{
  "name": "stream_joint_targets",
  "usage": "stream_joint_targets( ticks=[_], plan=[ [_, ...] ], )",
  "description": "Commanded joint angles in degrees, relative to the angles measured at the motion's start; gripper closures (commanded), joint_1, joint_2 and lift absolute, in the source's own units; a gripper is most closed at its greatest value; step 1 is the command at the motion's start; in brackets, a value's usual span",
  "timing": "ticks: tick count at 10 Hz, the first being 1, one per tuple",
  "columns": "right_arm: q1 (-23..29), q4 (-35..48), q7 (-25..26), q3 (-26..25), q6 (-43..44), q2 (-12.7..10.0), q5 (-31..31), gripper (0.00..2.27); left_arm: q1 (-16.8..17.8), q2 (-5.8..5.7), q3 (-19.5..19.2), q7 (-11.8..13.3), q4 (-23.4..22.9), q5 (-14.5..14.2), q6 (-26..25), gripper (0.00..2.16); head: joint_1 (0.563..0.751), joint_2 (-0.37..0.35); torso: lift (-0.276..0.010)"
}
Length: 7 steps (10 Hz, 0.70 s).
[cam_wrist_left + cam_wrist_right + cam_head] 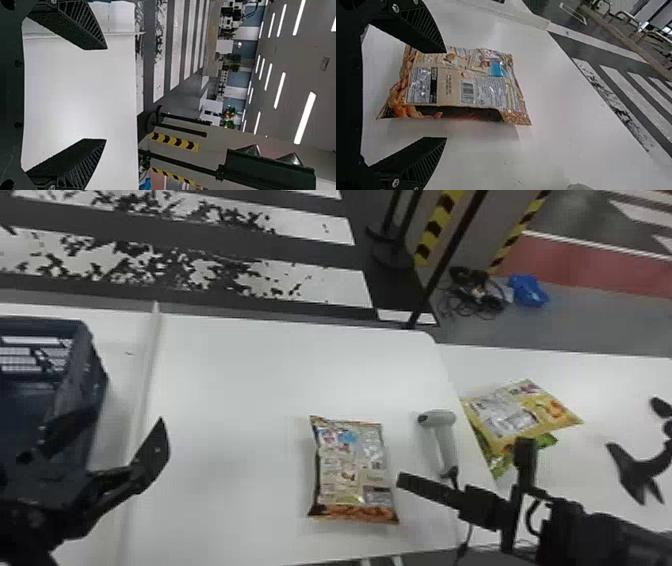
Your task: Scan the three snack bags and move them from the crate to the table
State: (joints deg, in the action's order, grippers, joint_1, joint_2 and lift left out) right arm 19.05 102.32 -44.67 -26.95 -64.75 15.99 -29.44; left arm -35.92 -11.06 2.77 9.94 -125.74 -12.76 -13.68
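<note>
Jaws spread; right gripper near snack bag edge.

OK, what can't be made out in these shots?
- Green snack bag, head view: mostly covered by the yellow snack bag.
- Crate, head view: left side and full contents cut off by the left edge.
- Underside of the orange-ended bag, head and right wrist views: face-down on the table.
- Barcode digits, right wrist view: too small.

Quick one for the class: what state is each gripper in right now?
Left gripper: open, holding nothing.
Right gripper: open, holding nothing; a snack bag lies close by, ungripped.
</note>
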Motion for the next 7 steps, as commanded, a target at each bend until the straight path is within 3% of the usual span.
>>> stream_joint_targets(
  ticks=[1,3,7],
  plan=[
    [-3.41,-5.20,-2.88,0.41,-1.83,0.80,-0.27,0.11,-0.21,-0.01,0.05,0.08,-0.21,0.02,0.01,0.03,0.695,-0.239,-0.062],
    [-6.93,-12.76,-5.78,2.17,2.04,1.50,0.70,0.11,-0.30,-0.01,0.05,0.17,-0.30,0.02,0.01,0.03,0.695,-0.221,-0.062],
    [-8.16,-15.83,-5.95,8.15,10.65,1.50,5.89,0.11,-0.47,-0.10,0.05,0.35,-0.30,0.02,0.01,0.03,0.695,-0.210,-0.062]
  ],
)
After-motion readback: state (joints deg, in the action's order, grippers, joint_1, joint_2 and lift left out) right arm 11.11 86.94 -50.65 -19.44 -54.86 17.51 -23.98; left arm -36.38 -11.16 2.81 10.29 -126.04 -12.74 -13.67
